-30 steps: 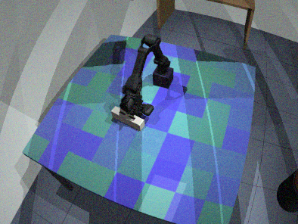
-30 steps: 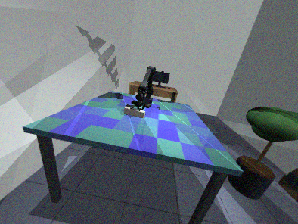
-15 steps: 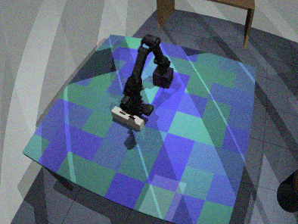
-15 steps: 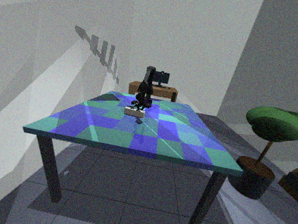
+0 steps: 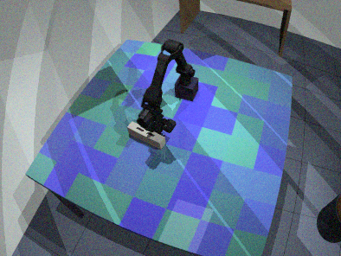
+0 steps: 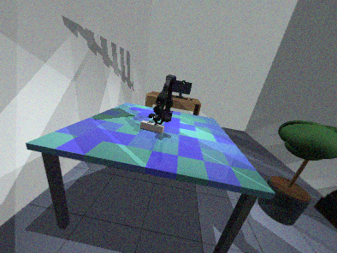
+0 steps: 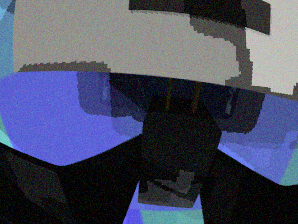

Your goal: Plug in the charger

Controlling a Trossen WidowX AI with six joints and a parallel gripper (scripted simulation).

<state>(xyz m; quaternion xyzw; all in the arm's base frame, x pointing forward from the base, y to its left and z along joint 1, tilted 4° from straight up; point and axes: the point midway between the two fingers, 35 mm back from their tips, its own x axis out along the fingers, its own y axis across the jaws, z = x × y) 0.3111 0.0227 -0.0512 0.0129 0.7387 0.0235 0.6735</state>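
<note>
Over the power strip (image 5: 146,134), the jaws (image 5: 152,126) stand partly closed, clamping the dark charger (image 7: 178,137) at its face.

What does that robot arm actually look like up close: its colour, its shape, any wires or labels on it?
The arm is matte black all over, built from slim, boxy links joined at rounded elbows, rising from a dark, square block base. The gripper at its end is also black, a chunky body with two flat parallel fingers. No loose cables, labels or coloured markings can be made out at this picture quality.
</note>
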